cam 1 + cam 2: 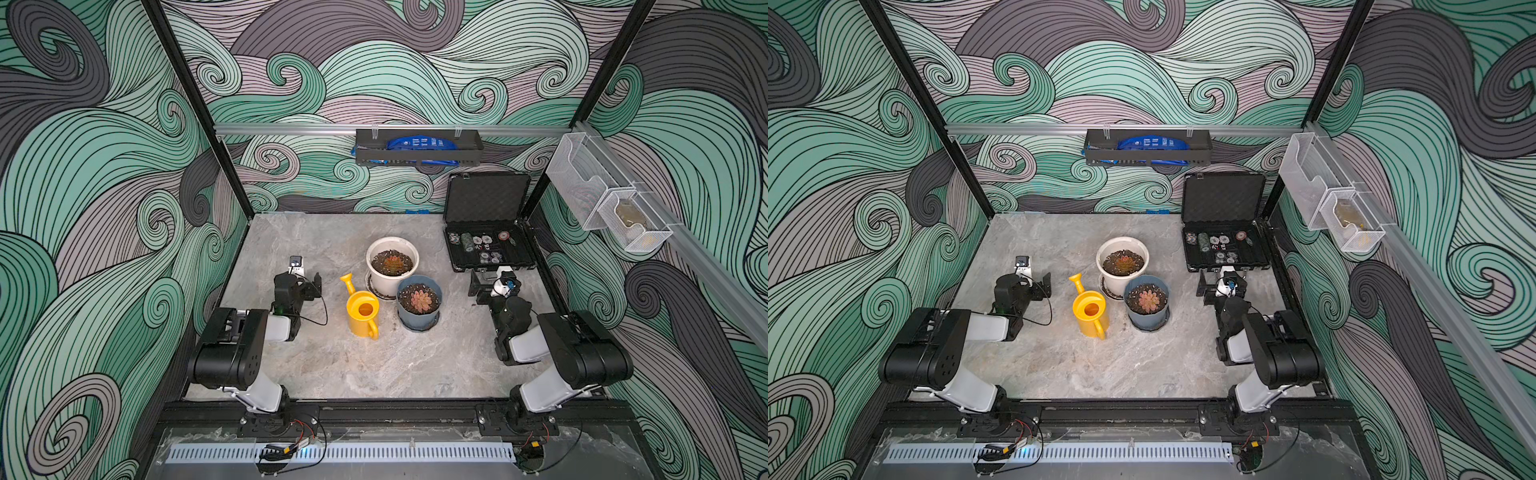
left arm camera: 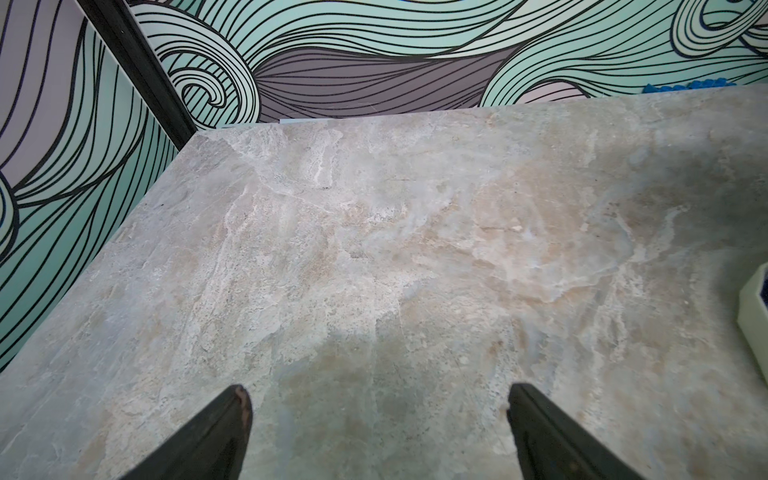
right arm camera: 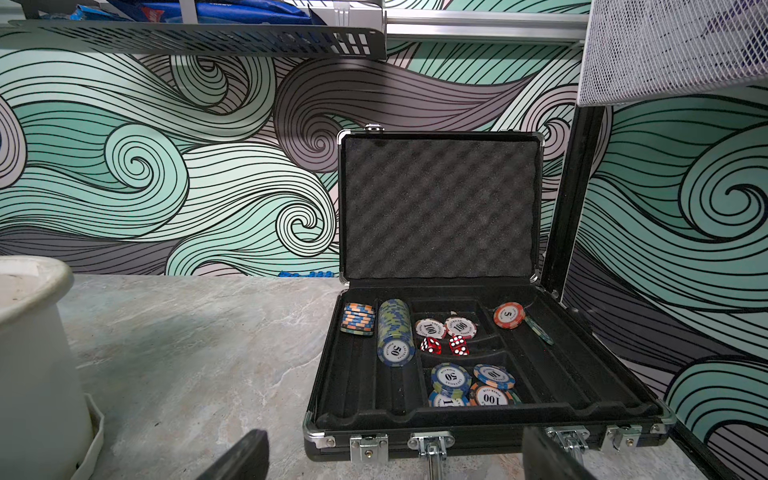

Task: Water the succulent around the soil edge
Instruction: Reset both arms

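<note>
The succulent (image 1: 419,300) (image 1: 1147,300), a pale pink rosette, grows in a blue-grey pot (image 1: 417,322) mid-table. The soil edge (image 1: 406,291) rings it, dark and gritty. Just left of the pot a yellow watering can (image 1: 363,313) (image 1: 1090,313) stands upright, spout pointing back. My left gripper (image 1: 306,276) (image 2: 378,399) hovers open over bare table, left of the can. My right gripper (image 1: 492,282) (image 3: 395,440) is open too, right of the blue-grey pot and facing a chip case. Neither wrist view shows the succulent or the can.
A taller white pot (image 1: 391,266) (image 3: 37,353) with a darker rosette stands on a saucer, touching the blue-grey pot from behind. An open black poker-chip case (image 1: 486,245) (image 3: 440,374) sits at back right. A black shelf (image 1: 417,151) and mesh baskets (image 1: 602,203) hang on the rails.
</note>
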